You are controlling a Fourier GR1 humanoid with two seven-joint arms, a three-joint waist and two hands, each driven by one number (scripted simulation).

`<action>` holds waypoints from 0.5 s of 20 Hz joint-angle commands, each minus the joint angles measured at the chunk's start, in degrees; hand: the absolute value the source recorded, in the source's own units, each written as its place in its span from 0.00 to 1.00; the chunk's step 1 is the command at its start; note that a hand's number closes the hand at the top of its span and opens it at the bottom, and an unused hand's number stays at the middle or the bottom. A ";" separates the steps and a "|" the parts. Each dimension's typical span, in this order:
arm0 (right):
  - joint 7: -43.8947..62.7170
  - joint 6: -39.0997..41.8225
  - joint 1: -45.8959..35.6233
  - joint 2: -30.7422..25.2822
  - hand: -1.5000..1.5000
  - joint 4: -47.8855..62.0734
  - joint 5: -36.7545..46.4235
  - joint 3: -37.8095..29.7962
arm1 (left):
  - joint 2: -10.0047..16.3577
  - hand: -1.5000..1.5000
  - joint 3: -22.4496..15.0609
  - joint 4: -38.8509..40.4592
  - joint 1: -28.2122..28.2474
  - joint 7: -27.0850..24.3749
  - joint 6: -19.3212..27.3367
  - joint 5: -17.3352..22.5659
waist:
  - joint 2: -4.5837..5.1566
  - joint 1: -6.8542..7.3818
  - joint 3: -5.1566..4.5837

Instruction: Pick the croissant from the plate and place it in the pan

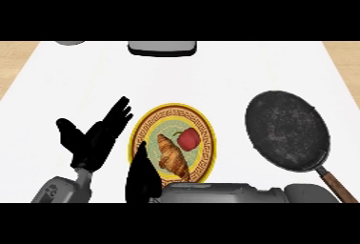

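White counter; right hand straight-fingered, empty, beside croissant; left hand spread, empty.

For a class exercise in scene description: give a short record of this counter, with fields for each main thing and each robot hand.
croissant: on the plate, beside a red item
pan: right of the plate, empty, handle toward lower right
left robot hand: open, fingers up, left of the plate
right robot hand: at the plate's lower left rim, not on the croissant
task state: croissant not yet picked
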 commanded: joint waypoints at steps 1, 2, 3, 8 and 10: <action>10.21 7.50 4.43 0.57 0.00 -2.27 -1.12 4.14 | -2.12 0.50 -1.97 -1.05 0.84 -0.40 1.78 -2.18 | 0.27 0.44 0.09; 13.47 11.20 4.71 0.58 0.00 -6.38 -3.41 2.52 | -1.62 0.50 -1.01 -1.19 0.27 1.01 1.34 -1.04 | 0.13 0.67 0.07; 13.71 8.70 5.47 0.58 0.00 -3.20 -2.40 3.36 | -0.97 0.50 -1.19 -1.79 1.96 -0.92 0.49 -2.08 | 0.39 0.75 0.09; 17.19 4.69 8.33 0.58 0.00 -3.79 -1.96 6.15 | -2.62 0.50 -0.28 0.80 1.50 -2.68 -0.71 -2.66 | 0.65 0.64 0.11; 17.53 6.56 5.70 0.59 0.00 -3.54 -2.31 3.91 | -2.09 0.50 0.24 -1.13 0.49 0.08 -0.57 -2.21 | 0.61 0.70 0.13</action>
